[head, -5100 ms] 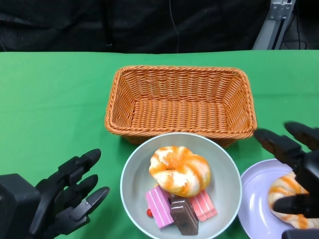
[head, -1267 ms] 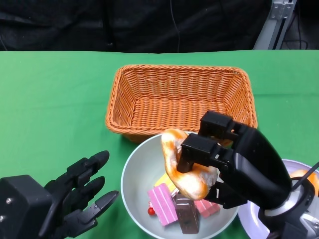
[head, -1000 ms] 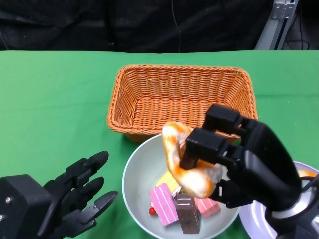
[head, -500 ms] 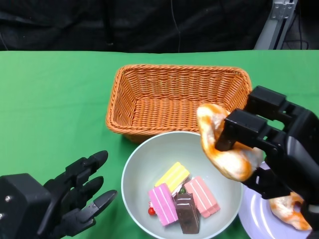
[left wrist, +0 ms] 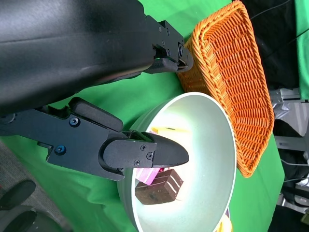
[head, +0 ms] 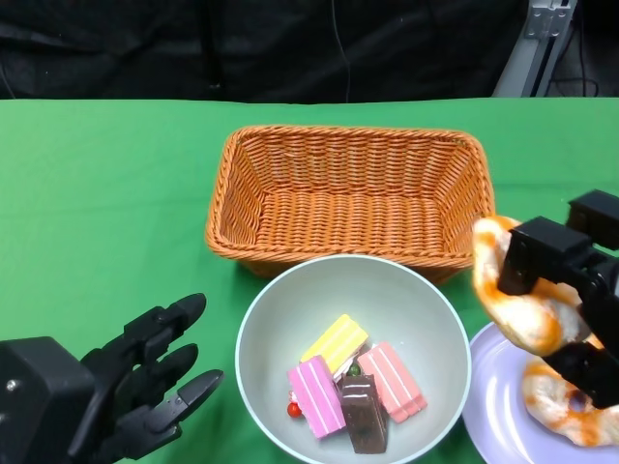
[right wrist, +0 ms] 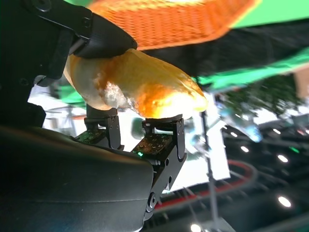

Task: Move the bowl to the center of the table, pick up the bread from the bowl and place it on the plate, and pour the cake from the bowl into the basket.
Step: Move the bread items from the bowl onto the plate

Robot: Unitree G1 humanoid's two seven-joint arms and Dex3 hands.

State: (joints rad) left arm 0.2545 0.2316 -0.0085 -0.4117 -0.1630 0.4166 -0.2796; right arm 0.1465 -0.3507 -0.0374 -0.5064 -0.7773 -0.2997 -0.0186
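Note:
My right hand (head: 571, 290) grips a glazed orange-and-white bread (head: 513, 304) in the air, above the lilac plate (head: 493, 401) at the lower right. A second bread (head: 566, 406) lies on that plate. The right wrist view shows the held bread (right wrist: 135, 84) pinched between the fingers. The grey bowl (head: 266, 324) sits in front of the wicker basket (head: 353, 193) and holds pink, yellow and brown cake pieces (head: 353, 377). My left hand (head: 145, 382) hovers open to the left of the bowl. The left wrist view shows the bowl (left wrist: 198, 164) and basket (left wrist: 231, 82).
Green cloth (head: 97, 193) covers the table. The empty basket stands just behind the bowl, nearly touching its far rim. A metal stand (head: 546, 39) rises at the back right against a dark backdrop.
My right hand has lifted the bread out of the bowl and carried it rightward to above the plate. The cake pieces beneath it are now uncovered. The left hand stayed put.

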